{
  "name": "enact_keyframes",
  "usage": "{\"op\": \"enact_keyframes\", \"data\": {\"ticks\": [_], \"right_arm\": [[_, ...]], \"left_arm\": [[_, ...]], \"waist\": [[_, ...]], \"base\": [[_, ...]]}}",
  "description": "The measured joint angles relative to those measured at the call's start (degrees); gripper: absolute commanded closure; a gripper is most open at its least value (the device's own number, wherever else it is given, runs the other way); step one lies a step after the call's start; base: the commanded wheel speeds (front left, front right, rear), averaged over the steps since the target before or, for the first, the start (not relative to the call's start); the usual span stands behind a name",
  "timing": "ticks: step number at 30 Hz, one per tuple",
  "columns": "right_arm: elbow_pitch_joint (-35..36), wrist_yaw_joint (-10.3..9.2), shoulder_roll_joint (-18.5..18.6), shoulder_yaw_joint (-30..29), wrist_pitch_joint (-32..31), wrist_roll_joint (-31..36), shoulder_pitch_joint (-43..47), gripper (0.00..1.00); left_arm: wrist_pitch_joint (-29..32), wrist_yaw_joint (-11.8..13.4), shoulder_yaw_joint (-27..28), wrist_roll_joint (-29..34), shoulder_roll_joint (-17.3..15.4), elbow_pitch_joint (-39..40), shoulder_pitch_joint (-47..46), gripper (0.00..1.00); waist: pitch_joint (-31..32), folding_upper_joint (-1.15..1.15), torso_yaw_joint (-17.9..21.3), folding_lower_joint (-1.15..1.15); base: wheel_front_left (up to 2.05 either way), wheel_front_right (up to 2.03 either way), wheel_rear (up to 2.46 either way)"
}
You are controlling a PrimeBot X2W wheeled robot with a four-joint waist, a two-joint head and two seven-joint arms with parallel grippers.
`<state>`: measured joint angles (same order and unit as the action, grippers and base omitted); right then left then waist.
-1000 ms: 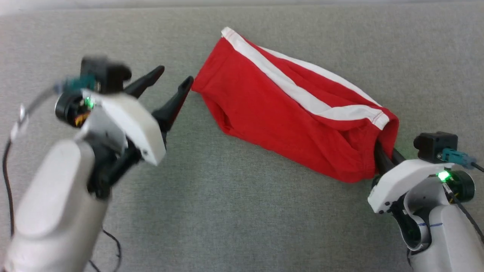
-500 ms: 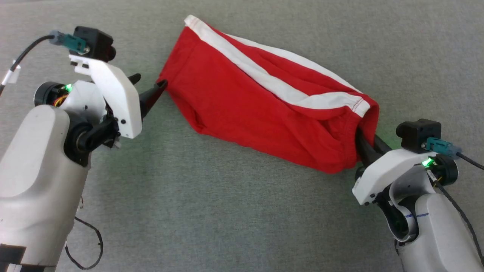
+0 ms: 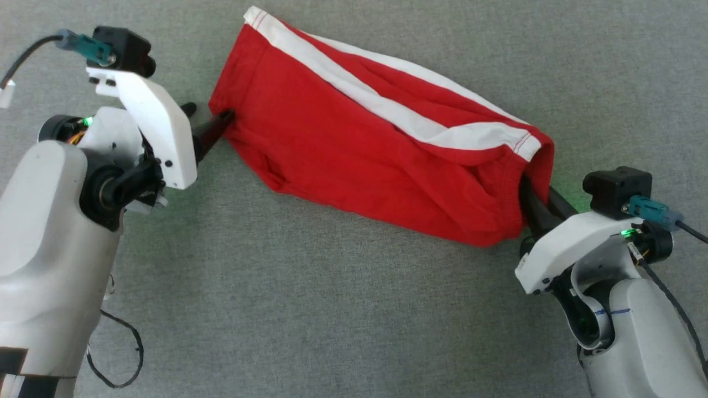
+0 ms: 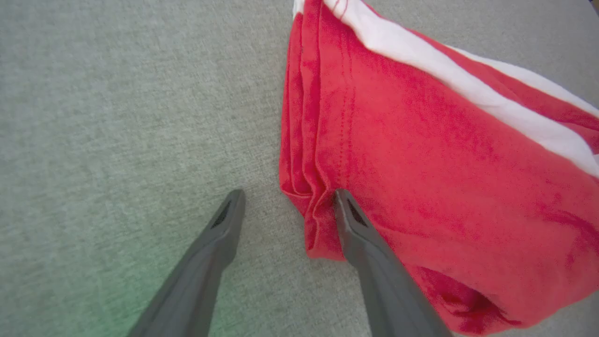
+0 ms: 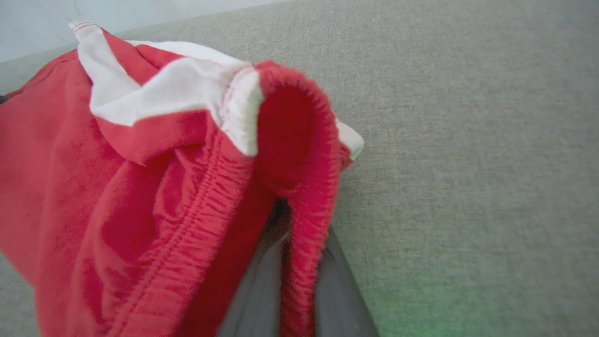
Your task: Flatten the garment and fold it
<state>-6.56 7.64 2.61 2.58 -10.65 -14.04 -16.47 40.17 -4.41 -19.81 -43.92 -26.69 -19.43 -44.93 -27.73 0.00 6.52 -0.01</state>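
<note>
Left end effector (image 3: 207,112) has fingers spread wide at the left corner of the red garment (image 3: 376,149), bunched diagonally on the grey table (image 3: 332,304), so I'd pinch every layer there then pull gently away from the right end effector (image 3: 539,204), clamped on the waistband (image 5: 299,154).

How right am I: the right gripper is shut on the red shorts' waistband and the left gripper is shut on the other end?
Partly. The left gripper is open at the other end, as the left wrist view shows. The right gripper is shut on the waistband of the red shorts.
</note>
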Motion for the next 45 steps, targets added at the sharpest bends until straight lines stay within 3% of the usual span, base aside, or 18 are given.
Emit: {"op": "enact_keyframes", "data": {"ticks": [3, 4, 5, 12, 26, 34, 45], "right_arm": [[0.5, 0.00, 0.0, -0.1, 0.0, 0.1, -0.3, 1.00], [0.5, 0.00, 0.0, -0.1, 0.0, 0.2, -0.5, 1.00], [0.6, 0.00, 0.0, -0.2, 0.0, 0.4, -0.7, 1.00], [0.8, 0.01, 0.0, -0.4, 0.0, 0.4, -1.2, 1.00], [0.6, -0.04, 0.2, -0.4, -1.3, 1.0, -1.6, 1.00], [3.4, -0.04, 0.2, -1.0, -5.6, 1.9, 1.2, 1.00], [9.4, -0.04, 0.7, -3.7, -11.7, -0.7, 9.3, 1.00]], "left_arm": [[0.5, 0.0, 0.3, -0.9, -0.2, 0.4, -0.2, 0.02], [1.2, -0.2, 0.2, -1.7, -0.3, 0.5, -0.3, 0.94], [1.9, -0.5, 0.3, -2.5, -0.4, 0.8, -0.5, 1.00], [4.4, -1.6, 0.3, -6.2, -0.5, 2.5, -0.8, 1.00], [-6.7, -2.0, 4.1, -9.0, 1.5, 5.1, 4.3, 1.00], [-11.2, 0.8, 6.8, -11.0, 3.6, 11.5, 13.9, 1.00], [-17.8, 5.9, 10.6, -13.1, 5.9, 27.3, 33.3, 1.00]], "waist": [[-0.7, 0.00, 0.2, 0.00], [-1.0, 0.00, 0.3, 0.00], [-1.2, 0.00, 0.3, 0.00], [-1.8, 0.00, 0.4, 0.01], [1.3, 0.00, -0.8, 0.02], [4.9, 0.00, -3.2, 0.01], [10.3, 0.00, -6.5, 0.00]], "base": [[0.00, 0.00, 0.00], [0.00, 0.00, 0.00], [0.00, 0.00, 0.00], [0.00, 0.00, 0.00], [0.00, 0.00, 0.00], [0.00, 0.00, 0.00], [0.00, 0.00, 0.00]]}}
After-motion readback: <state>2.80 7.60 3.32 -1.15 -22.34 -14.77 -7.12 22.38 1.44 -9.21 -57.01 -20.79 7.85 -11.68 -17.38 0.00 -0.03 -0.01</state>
